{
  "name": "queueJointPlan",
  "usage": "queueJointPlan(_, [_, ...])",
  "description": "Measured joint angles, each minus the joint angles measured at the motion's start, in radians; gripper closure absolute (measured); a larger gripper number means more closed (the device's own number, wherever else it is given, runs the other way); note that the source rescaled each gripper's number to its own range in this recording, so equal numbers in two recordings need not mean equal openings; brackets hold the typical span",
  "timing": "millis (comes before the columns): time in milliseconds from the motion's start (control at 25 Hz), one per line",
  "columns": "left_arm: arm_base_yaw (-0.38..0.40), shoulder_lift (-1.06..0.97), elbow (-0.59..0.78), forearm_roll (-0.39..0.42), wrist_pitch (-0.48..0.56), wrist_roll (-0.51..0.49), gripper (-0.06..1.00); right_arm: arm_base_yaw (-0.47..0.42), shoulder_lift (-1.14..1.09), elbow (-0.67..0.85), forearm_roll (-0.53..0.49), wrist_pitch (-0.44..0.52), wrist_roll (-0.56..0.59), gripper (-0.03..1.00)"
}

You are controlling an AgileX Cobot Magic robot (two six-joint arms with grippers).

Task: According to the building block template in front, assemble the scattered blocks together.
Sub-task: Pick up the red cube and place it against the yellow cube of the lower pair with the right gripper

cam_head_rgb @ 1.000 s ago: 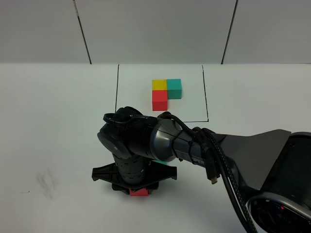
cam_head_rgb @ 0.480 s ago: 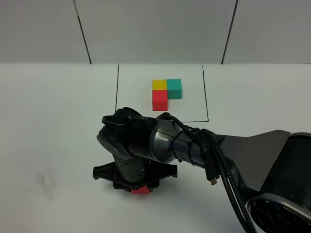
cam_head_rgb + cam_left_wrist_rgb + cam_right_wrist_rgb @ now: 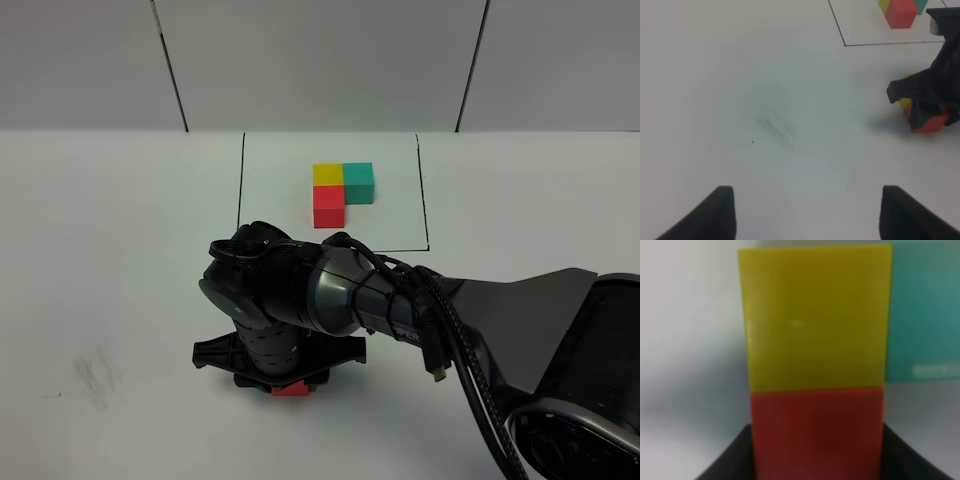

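Observation:
The building block template [image 3: 340,190] is a yellow, teal and red L inside a thin black rectangle at the back; its red cube [image 3: 900,12] also shows in the left wrist view. My right gripper [image 3: 291,384] points down over the scattered blocks, its fingers [image 3: 730,455] against both sides of the red block [image 3: 815,435]. The yellow block [image 3: 815,320] touches the red one edge to edge. The teal block [image 3: 922,315] lies against the yellow one's side. My left gripper [image 3: 805,212] hangs open and empty over bare table, well away from the red block [image 3: 929,122].
The right arm [image 3: 400,300] stretches in from the lower right and hides most of the loose blocks in the high view. A faint grey smudge [image 3: 95,375] marks the white table on the left.
The right gripper and the red block have edged slightly to the right. The left gripper has not moved.

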Motion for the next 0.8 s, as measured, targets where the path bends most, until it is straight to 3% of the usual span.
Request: queueJointPlan(800, [0.0,0.0,0.0,0.0,0.0,0.0,0.59,0.0,0.0,0.0,0.0,0.0,0.007,0.95])
